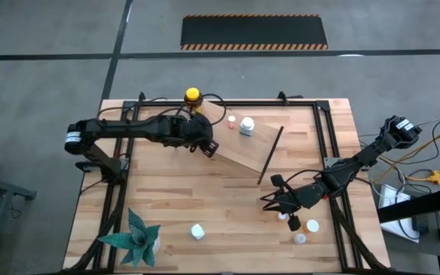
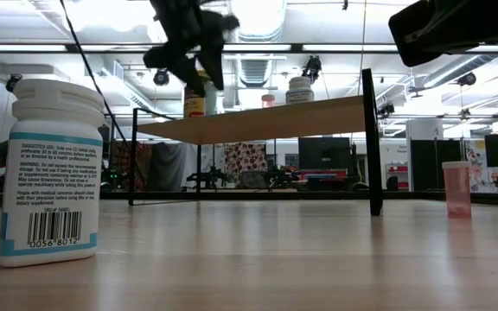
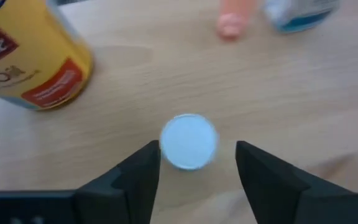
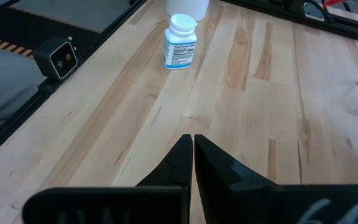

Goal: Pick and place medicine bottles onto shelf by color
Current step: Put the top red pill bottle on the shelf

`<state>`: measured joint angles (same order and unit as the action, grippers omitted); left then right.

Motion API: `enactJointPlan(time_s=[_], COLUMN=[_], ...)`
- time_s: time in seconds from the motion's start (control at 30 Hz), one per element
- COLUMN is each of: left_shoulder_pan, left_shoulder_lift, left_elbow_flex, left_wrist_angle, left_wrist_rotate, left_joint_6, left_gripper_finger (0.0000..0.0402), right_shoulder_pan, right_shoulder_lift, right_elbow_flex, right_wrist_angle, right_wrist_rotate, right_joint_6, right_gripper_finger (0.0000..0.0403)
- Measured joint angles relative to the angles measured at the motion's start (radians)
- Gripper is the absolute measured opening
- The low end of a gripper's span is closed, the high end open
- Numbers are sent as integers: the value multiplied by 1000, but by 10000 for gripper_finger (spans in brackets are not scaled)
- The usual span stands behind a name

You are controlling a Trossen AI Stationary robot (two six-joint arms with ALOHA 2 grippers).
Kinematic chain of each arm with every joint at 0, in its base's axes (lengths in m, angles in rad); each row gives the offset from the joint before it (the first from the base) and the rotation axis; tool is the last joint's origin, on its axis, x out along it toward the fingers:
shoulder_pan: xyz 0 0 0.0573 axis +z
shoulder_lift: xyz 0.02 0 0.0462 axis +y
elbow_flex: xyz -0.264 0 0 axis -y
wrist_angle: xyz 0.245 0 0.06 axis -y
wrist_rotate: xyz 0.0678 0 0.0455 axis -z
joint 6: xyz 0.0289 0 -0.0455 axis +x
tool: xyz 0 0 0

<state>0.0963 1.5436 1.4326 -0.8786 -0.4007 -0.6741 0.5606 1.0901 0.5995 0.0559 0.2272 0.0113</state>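
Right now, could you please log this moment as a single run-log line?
left gripper: open over white-capped bottle on shelf | right gripper: shut, empty, above table | amber bottle: shelved

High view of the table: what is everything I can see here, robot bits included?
shelf: one, light wood, black legs, mid-table.
amber bottle: one, yellow cap, on the shelf's far corner.
small bottles on shelf: three; pink cap, white, pale cap between the left fingers.
small bottles on table: four; white one near the plant, the rest clustered by the right gripper.
paper plant: one, green, table corner.
left gripper: open, over the shelf.
right gripper: shut, beside the cluster.
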Motion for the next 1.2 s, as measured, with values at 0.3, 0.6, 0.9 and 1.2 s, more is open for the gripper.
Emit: enactJointPlan(time_s=[0.3,0.6,0.9,1.2], left_shoulder_pan=[-151,-434,-611,-661], left_shoulder_lift=[-79,-35,99,149], left_elbow_flex=[2,-38,-204,-260], left_wrist_angle=[100,295,714,894], left_wrist_rotate=[-40,-217,-293,-247], left_joint_6=[-23,-25,92,219], left_gripper_finger=[196,196,196,196], right_shoulder_pan=[0,0,0,0], right_shoulder_lift=[0,0,0,0], right_elbow_flex=[0,0,0,0], right_wrist_angle=[0,-1,-7,-7], right_wrist_rotate=[0,0,0,0], right_joint_6=[5,17,16,19], right_gripper_finger=[9,9,9,9])
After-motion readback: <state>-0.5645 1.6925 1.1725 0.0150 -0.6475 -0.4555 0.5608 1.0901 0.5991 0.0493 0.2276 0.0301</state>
